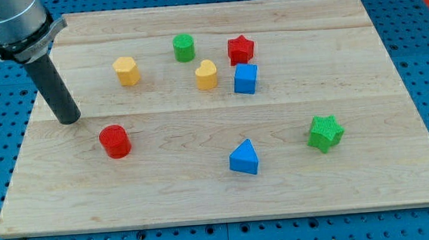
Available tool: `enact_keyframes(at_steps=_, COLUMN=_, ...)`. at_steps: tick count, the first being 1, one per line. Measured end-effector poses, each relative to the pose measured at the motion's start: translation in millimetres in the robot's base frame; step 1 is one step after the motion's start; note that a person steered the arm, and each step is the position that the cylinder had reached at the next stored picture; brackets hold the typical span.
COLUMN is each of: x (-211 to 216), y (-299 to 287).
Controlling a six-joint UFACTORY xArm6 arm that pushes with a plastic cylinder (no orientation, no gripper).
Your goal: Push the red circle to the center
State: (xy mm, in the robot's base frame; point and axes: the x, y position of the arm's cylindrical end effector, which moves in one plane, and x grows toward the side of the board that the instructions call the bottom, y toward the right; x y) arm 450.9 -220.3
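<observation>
My tip (69, 119) sits on the wooden board (400, 175) at view's left, no fingers, just a rod. Red circle (114, 140) just to its lower right, apart. Blue triangle (244, 158) further right, w/ green star (325, 133) beyond.

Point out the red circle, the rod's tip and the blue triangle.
red circle (114, 140), camera view, on its top face.
my tip (69, 119), camera view, the rod's very end, up-left of the red circle.
blue triangle (244, 158), camera view, front face.

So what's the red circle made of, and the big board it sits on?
The red circle looks like plastic: even colour, faint ridges, perhaps 3D-printed. The board looks like pale wood, with grain lines and plank seams, a smooth matte finish. My tip rests up-left of the circle.
</observation>
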Motion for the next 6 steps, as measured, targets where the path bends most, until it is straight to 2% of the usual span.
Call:
enact_keyframes(at_steps=2, x=53.5, y=-5.5)
enact_keyframes(at_steps=3, x=96.1, y=-2.8)
enact_keyframes(at_steps=5, x=25.7, y=119.8)
enact_keyframes(at_steps=6, x=37.3, y=136.8)
